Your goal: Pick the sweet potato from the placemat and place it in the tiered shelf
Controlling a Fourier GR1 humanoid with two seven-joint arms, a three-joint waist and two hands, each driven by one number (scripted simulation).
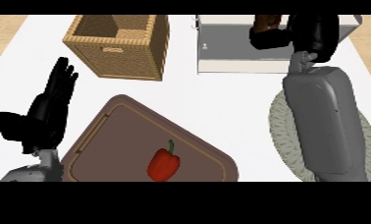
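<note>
Over the tiered shelf (250, 46), right hand (290, 34) fingers curled around sweet potato (267, 21). Left hand (51, 102) well left of shelf, fingers straight. No legible writing.

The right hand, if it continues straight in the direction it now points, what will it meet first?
The right hand, curled round the sweet potato, points away from the robot over the tiered shelf. It would probably meet the shelf's far edge first, though depth is unclear.

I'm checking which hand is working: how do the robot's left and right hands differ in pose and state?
The left hand is open with fingers straight and pointing up, resting at the view's left edge; the right hand is curled round the brown sweet potato. The left hand holds nothing and sits near the wicker basket; the right hand is over the tiered shelf. Both are black.
</note>
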